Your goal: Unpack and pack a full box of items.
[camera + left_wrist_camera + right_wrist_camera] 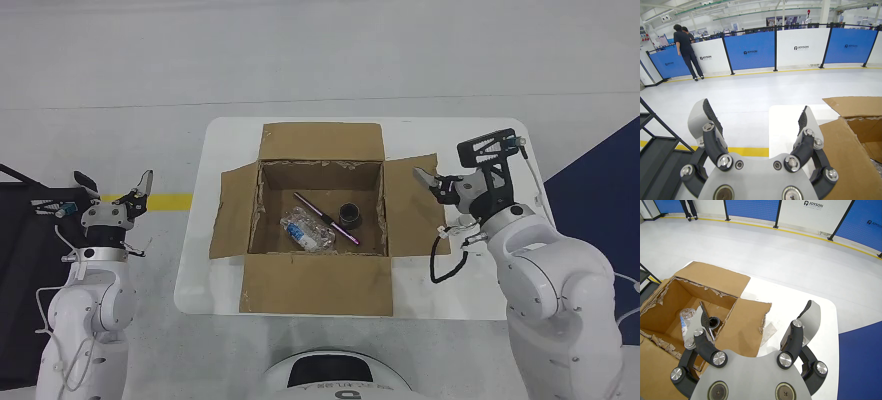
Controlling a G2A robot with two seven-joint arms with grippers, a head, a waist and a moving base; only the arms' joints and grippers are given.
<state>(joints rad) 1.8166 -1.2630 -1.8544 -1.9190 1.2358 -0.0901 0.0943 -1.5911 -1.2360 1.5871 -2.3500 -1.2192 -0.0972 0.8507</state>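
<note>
1. Cardboard box, flaps splayed out, sits in the middle of the white table.
2. On the box floor: crushed clear bottle, purple stick, and a black ring just beside the stick.
3. Left gripper is off the table's left edge, over the floor; spread wide, holding nothing.
4. Right gripper is above the box's right flap; spread wide, holding nothing.

Left tool spread wide, right tool likewise
</note>
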